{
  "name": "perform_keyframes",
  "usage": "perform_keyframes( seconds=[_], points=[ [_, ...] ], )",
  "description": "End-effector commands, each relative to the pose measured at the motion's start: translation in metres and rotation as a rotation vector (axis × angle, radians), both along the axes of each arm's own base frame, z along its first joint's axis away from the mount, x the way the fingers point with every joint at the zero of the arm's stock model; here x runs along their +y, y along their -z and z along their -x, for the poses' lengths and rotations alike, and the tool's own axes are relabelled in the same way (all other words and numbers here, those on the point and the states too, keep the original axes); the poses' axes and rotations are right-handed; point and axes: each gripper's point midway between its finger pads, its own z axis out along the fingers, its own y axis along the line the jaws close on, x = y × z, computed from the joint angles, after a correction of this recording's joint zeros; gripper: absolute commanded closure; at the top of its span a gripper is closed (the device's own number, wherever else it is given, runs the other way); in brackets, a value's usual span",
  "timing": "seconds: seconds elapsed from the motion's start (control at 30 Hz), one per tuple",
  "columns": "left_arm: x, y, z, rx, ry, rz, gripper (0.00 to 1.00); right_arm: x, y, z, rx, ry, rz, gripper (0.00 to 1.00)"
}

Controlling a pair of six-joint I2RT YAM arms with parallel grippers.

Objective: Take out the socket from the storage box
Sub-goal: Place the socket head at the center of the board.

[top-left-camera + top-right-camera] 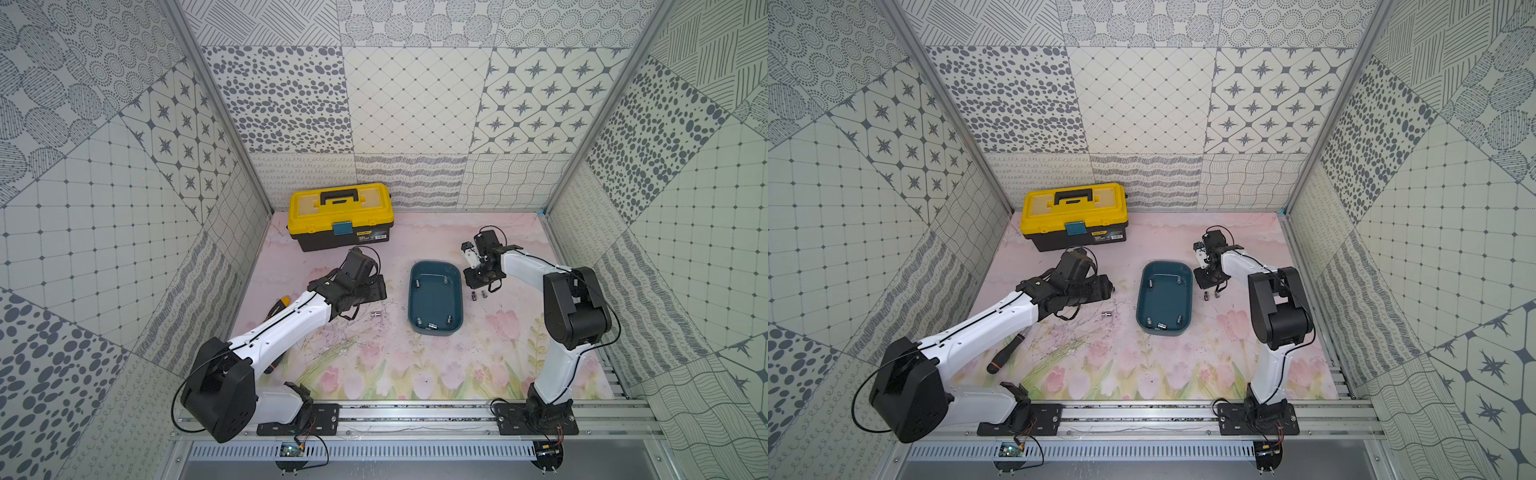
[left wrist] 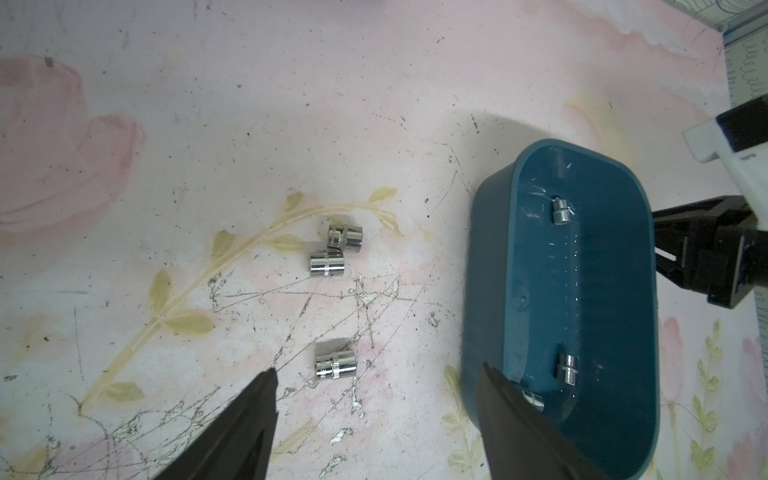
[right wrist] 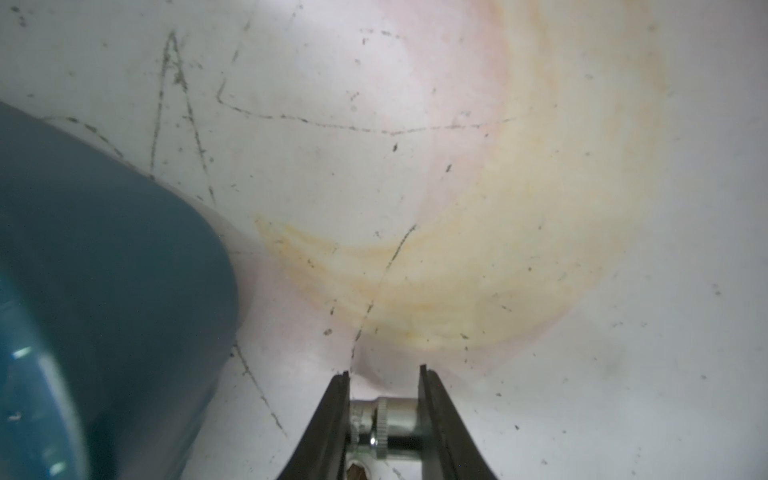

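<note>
Chrome socket (image 3: 384, 419) pinched just outside the storage box (image 1: 435, 301), seemingly ready to be put down.
The right gripper (image 3: 384, 372) squeezes it end to end, low over the mat (image 3: 457, 166) beside the box wall, with a neighbouring socket (image 3: 359, 469) right by the fingers. Best, I judge, to lower it until it rests flat, spread the fingers slowly so it cannot roll, then lift straight up, clear of neighbour and wall. The left gripper (image 2: 379, 371) hangs spread and empty on the box's opposite side, over three loose sockets (image 2: 336, 365); several more sockets (image 1: 432, 325) lie inside the box.
</note>
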Motion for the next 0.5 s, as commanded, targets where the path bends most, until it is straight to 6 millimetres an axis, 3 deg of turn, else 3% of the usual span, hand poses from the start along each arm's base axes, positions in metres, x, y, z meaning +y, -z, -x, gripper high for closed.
perform_keyframes(
  seconds=[0.0, 0.47],
  points=[
    [0.001, -0.0067, -0.0068, -0.017, -0.004, 0.004, 0.21, -0.0004, -0.0032, -0.014, -0.039, -0.005, 0.002, 0.75],
    [0.0009, -0.0073, -0.0068, -0.017, -0.007, 0.005, 0.21, -0.0018, -0.0059, -0.0168, -0.044, 0.002, 0.0, 0.59]
  ],
)
